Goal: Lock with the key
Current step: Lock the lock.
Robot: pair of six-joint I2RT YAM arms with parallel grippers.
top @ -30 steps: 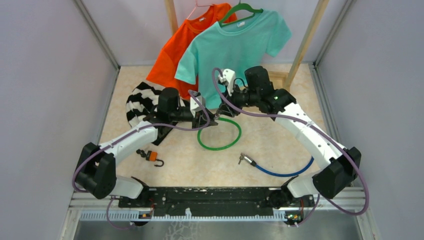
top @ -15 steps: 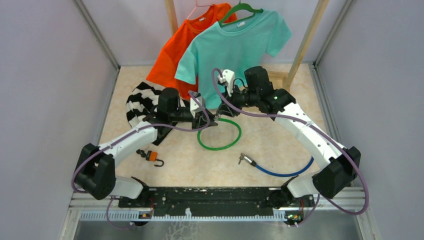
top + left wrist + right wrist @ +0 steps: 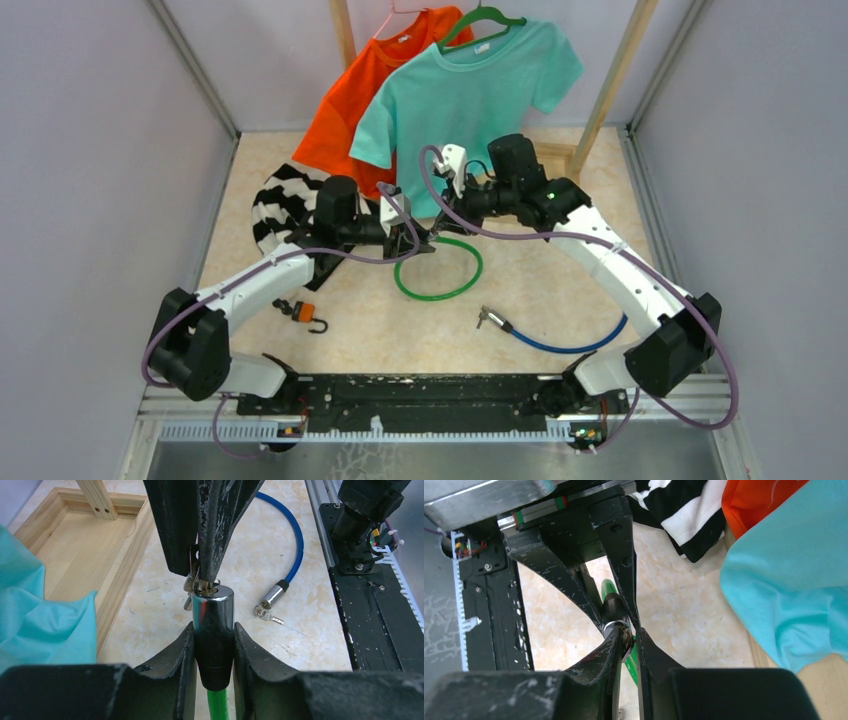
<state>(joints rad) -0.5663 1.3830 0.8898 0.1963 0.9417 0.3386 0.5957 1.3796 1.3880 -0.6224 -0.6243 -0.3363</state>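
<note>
We are seeing only a slight change over the last second: the right wrist is rolling a touch while the left arm is staying put, which we are reading as the key turn just beginning. Our left tool [image 3: 214, 628] is clamping the chrome-and-black cylinder [image 3: 213, 605] of the green cable lock [image 3: 440, 270] above the beige marbled surface [image 3: 350, 335]. Our right tool [image 3: 630, 633] is pinching the small silver key [image 3: 191, 584], seated in the cylinder's end just ahead of the left tool. Both arms are reaching inward, meeting nose to nose.
</note>
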